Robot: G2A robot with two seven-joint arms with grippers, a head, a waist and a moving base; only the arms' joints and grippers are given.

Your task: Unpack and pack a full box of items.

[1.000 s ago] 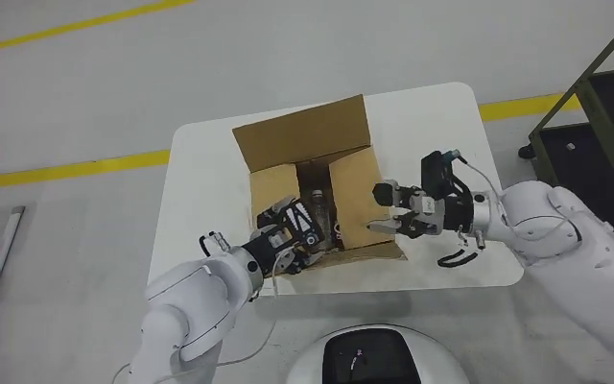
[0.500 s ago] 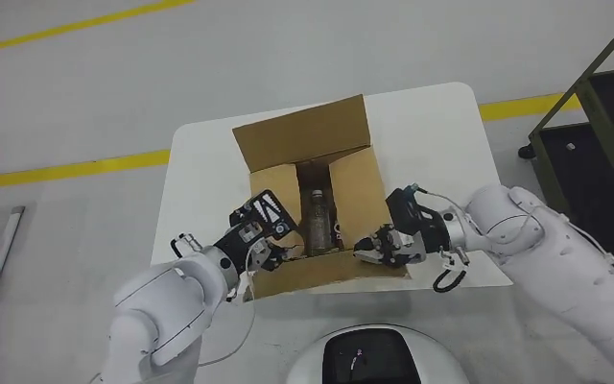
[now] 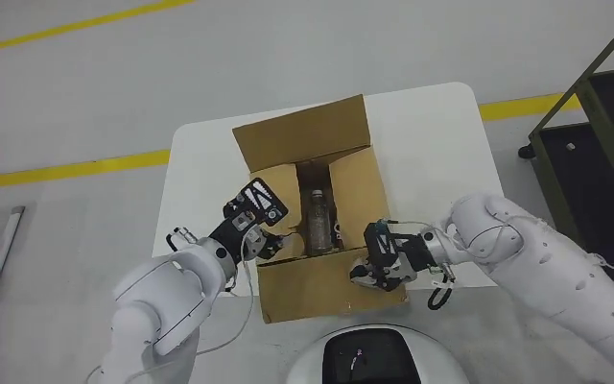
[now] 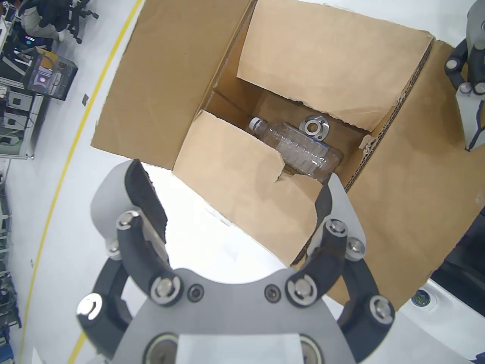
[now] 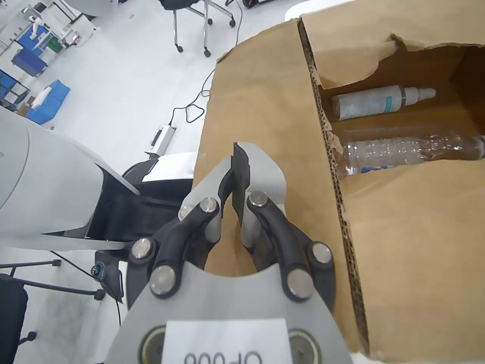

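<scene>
An open cardboard box (image 3: 307, 139) stands in the middle of the white table (image 3: 432, 125). Inside lie a clear plastic bottle (image 3: 315, 221) (image 4: 299, 149) (image 5: 409, 151), a white spray bottle (image 5: 379, 102) and a round metal flange (image 4: 312, 127). My left gripper (image 3: 257, 238) (image 4: 235, 198) is open at the box's left side, its fingers straddling the left flap's near corner. My right gripper (image 3: 367, 274) (image 5: 238, 168) is shut, lying over the near flap (image 3: 317, 293), which is folded outward towards me; nothing shows between its pads. Across the box it appears as the right gripper (image 4: 468, 115).
The box's far flap stands up, leaning back. A dark green cart (image 3: 576, 125) stands off the table's right side. Bare table lies left and right of the box. The near flap overhangs the table's front edge.
The near flap has gone from upright to folded outward. My right gripper came from the right flap to the near flap and shut. My left gripper drew back leftward out of the box.
</scene>
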